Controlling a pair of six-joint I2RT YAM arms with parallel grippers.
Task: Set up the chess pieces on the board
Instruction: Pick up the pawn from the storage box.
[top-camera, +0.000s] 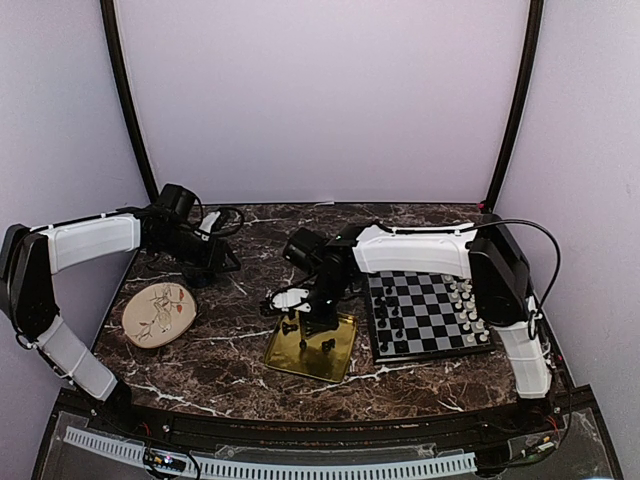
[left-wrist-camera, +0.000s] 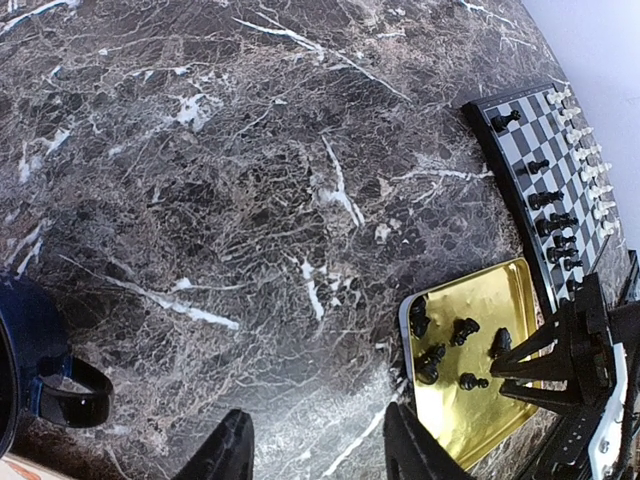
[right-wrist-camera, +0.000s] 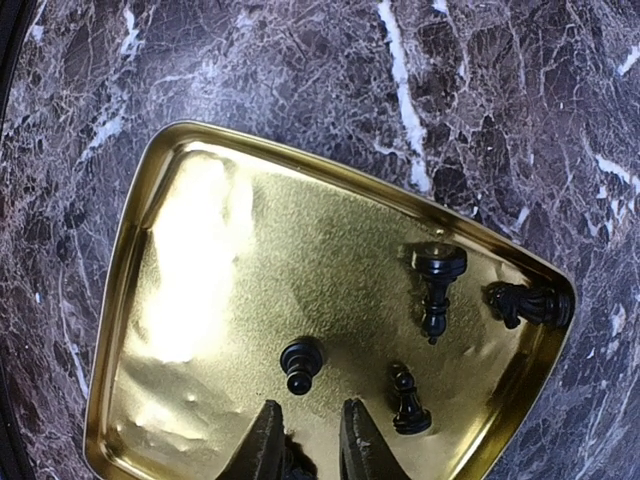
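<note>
Left gripper (left-wrist-camera: 315, 440) apart, empty; right gripper (right-wrist-camera: 305, 440) nearly together over gold tray (right-wrist-camera: 200, 250), hold unclear; black knight (right-wrist-camera: 530, 303) lies on its side in the tray's corner.

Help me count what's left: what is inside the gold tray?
At least four black chess pieces sit in the gold tray. The right gripper covers one edge, so more may hide there.

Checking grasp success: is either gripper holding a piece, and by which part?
Left gripper holds nothing. Right gripper, over the gold tray: cannot be told.
</note>
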